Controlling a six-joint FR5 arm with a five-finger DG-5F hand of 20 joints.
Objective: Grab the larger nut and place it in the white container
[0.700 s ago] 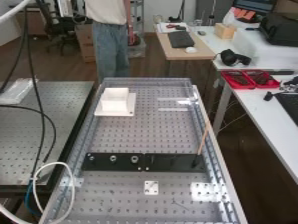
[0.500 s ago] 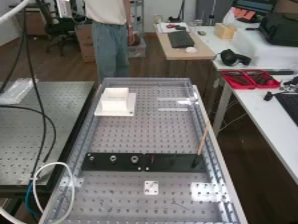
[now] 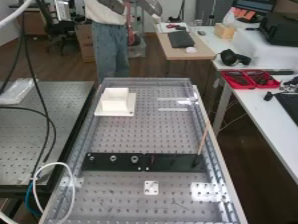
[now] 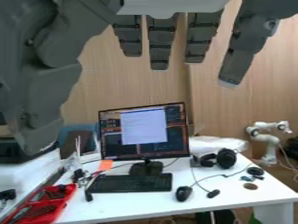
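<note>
Three small round metal parts stand on the flat black bar (image 3: 124, 165) — the larger nut (image 3: 113, 158) sits between the smaller nut (image 3: 91, 158) and the bearing (image 3: 134, 159). It looks round, so I can't tell a long axis or which way it points. At the high view's top edge is the hand (image 3: 150, 7), well apart from the nut — open wide, fingers (image 4: 159, 42) fairly straight and spread.

The high view looks from above the near end of the grey perforated metal bench (image 3: 113, 192), slanting down along its length. The wrist view faces nearly level across a white desk (image 4: 143, 206), nearby, towards a light wood-toned wall (image 4: 126, 82). Both include red trays (image 4: 54, 206) on that desk.
</note>
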